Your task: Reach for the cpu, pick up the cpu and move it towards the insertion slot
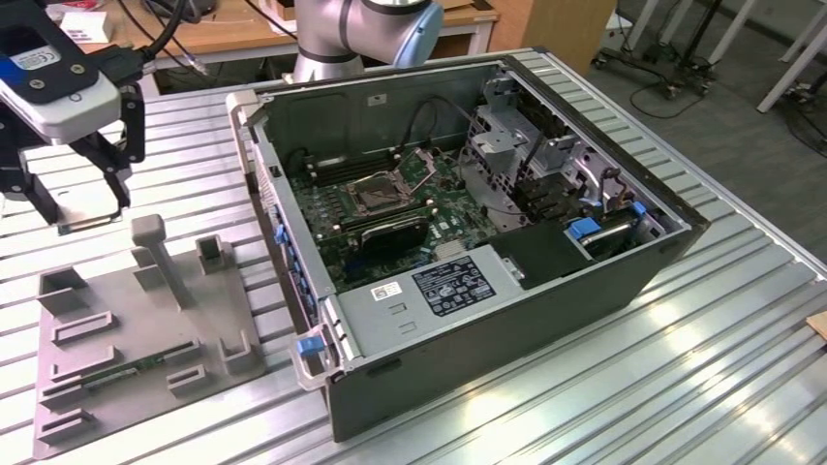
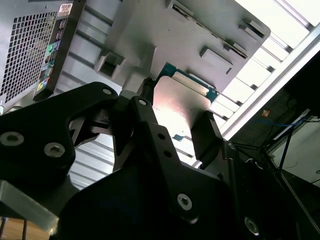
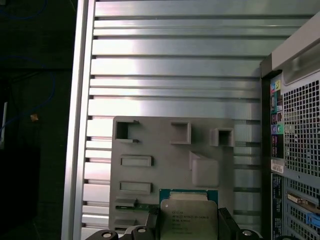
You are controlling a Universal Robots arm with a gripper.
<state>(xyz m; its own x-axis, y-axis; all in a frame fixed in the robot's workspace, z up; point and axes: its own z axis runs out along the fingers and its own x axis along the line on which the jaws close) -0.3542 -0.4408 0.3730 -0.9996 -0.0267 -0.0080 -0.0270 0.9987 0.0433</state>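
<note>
A robot gripper (image 1: pixel 88 199) hangs above a grey tray (image 1: pixel 123 363), its fingers (image 2: pixel 207 132) closed on a silvery chip (image 2: pixel 177 107). The socket (image 1: pixel 379 190) sits well apart inside an open computer case (image 1: pixel 517 300).

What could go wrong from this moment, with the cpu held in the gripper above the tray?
1. The gripper holds the cpu only by two opposite edges; a small slip could drop it onto the grey tray.
2. In the exterior view the socket lies deep inside the open case, with walls and cables near it, so the gripper may strike them.
3. The cpu looks tilted in the second wrist view; it might reach the socket misaligned.
</note>
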